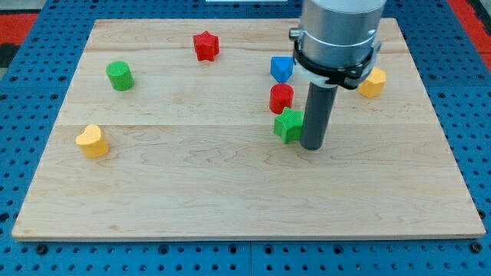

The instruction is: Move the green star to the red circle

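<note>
Just below the red circle [281, 98], the green star [288, 125] sits touching or nearly touching it, so we judge the task almost complete. Our tip [312, 146], a bare rod holding nothing, rests against the star's right side. A good finish calls for a short nudge from below the star, toward the circle, since pushing from the right would slide it past. Above the circle lies a blue block [281, 69], close enough to be disturbed. A red star [205, 46], green cylinder [120, 76] and two yellow blocks [92, 141] [373, 83] lie well apart.
</note>
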